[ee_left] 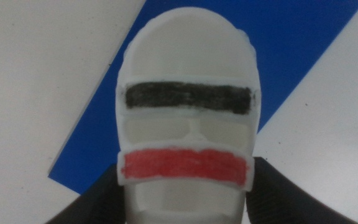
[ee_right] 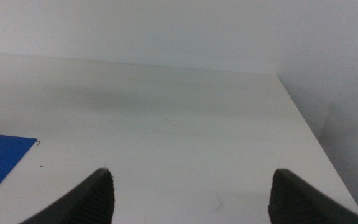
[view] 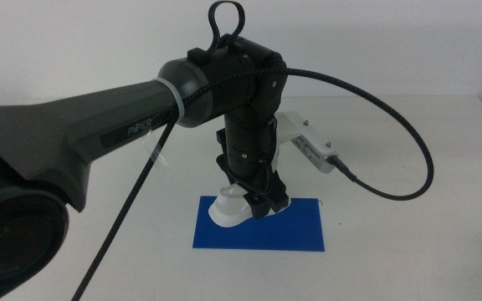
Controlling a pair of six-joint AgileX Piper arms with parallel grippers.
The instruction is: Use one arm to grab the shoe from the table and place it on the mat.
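1. White plastic formed the body of the shoe (ee_left: 188, 118), which was held in the left gripper above the blue mat (view: 299, 230) near the mat's left end in the middle view.
2. Its long axis ran across the left gripper's (view: 262, 201) line of sight, with the rounded end pointing away from the wrist camera and over the mat.
3. The left gripper's dark jaws flanked the shoe's near end, one on each side, closed against its sides.
4. The arm (view: 82, 134) entered from the left and reached down over the mat on the table (view: 408, 251).
5. Only the left wrist view showed the straps: a dark strap (ee_left: 188, 98) farther from the camera and a red strap (ee_left: 185, 165) nearer to it, both crossing the long axis. The middle view hid them behind the gripper.
6. The right gripper (ee_right: 191, 193) appeared only in its own wrist view, jaws wide apart and holding nothing, with a corner of the mat at one edge.
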